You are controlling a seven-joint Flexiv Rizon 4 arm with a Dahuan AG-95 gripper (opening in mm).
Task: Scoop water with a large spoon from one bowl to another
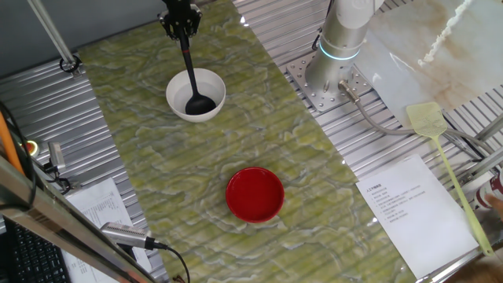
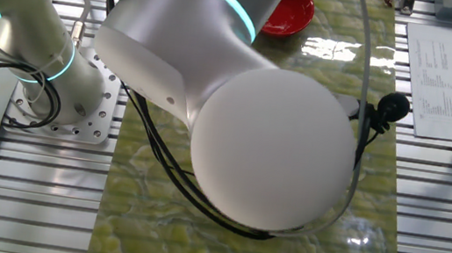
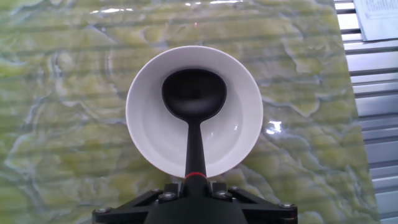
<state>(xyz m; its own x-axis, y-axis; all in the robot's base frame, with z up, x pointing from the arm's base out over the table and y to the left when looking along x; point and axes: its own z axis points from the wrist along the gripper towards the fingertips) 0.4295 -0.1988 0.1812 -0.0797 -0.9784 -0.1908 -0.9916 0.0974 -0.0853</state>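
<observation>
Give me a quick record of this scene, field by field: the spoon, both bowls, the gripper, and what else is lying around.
gripper: gripper shut on the handle of the black ladle
ladle scoop: inside the white bowl, low over its bottom
white bowl: on the green mat, directly under the hand
red bowl: red bowl on the same mat, apart from the white one, untouched
water: not discernible in either bowl
off the mat: printed sheet and yellow fly swatter beside the arm base
</observation>
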